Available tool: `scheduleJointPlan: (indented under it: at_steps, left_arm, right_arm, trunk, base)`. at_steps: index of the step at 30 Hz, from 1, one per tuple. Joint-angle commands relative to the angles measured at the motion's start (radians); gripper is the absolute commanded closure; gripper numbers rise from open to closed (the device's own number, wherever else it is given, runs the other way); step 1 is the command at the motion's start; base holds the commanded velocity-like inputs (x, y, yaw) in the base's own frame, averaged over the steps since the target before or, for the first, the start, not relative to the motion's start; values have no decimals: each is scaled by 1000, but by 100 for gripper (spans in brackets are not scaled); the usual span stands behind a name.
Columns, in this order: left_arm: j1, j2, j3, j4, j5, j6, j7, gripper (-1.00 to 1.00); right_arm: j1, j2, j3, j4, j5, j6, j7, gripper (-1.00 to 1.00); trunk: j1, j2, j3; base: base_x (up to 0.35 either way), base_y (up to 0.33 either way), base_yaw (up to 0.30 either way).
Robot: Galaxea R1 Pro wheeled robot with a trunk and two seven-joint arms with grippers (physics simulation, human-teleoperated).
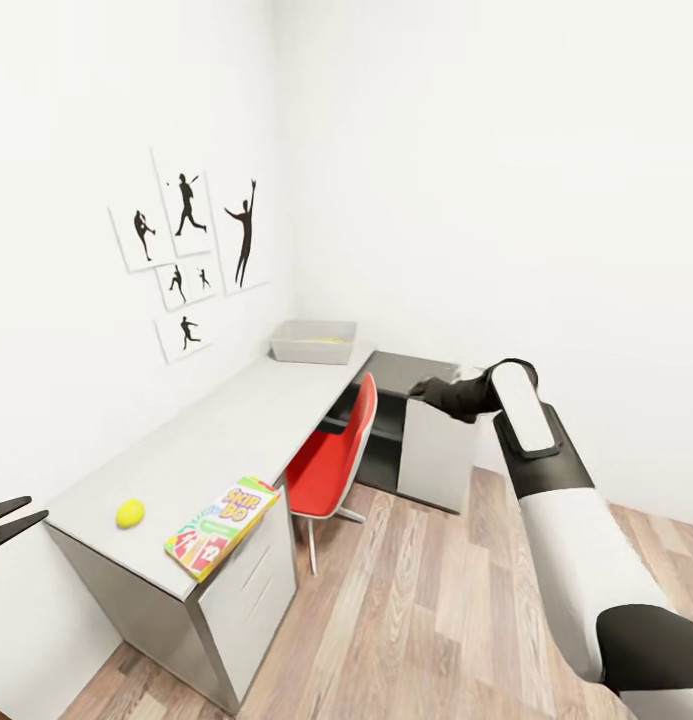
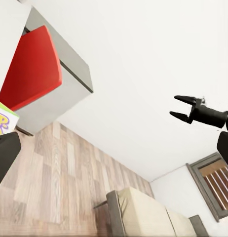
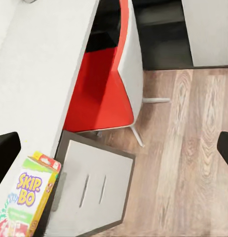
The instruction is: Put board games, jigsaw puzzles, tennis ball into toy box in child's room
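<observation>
Head view: yellow-flecked toy box (image 1: 313, 341) on table (image 1: 236, 420)

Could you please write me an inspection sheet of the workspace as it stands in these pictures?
Surface: the table has a light grey top with a dark corner section at its far end.
Job's things: the tennis ball and a Skip-Bo game box lie near the table's near end, apart from each other; the toy box stands at the far end with something yellow inside.
Clutter: nothing seen.
Grippers: the left gripper is open and holds nothing; the right gripper is open and holds nothing.
Cables: nothing seen.
Surroundings: a red chair at the table, silhouette pictures on the wall, wood-plank floor.
</observation>
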Motion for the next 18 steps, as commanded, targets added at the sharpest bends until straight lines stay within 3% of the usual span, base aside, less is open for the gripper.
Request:
scheduleJointPlan:
  at_steps: [1, 5, 11, 16, 18]
  left_arm:
    - [-1, 0, 0, 0, -1, 11, -4, -100]
    - [-1, 0, 0, 0, -1, 11, -4, -100]
    - [-1, 0, 0, 0, -1, 11, -4, -100]
    - [-1, -1, 0, 0, -1, 11, -4, -100]
    - [-1, -1, -1, 0, -1, 11, -4, -100]
  right_arm:
    - [23, 0, 0, 4, -9, 0, -10, -100]
    - [100, 1, 0, 12, -9, -9, -9, -100]
    - [309, 2, -1, 23, -15, -157, 6, -100]
    - [362, 10, 6, 43, -11, -288, 8, -100]
    - [390, 14, 38, 62, -7, -331, 11, -100]
  trunk:
    - [0, -2, -2]
    - [0, -2, -1]
    - [0, -2, -7]
    - [0, -2, -14]
    - [0, -2, -16]
  base:
    - [-138, 66, -101]
    - [-51, 24, -37]
    - [-7, 3, -5]
    - [0, 0, 0]
    - [0, 0, 0]
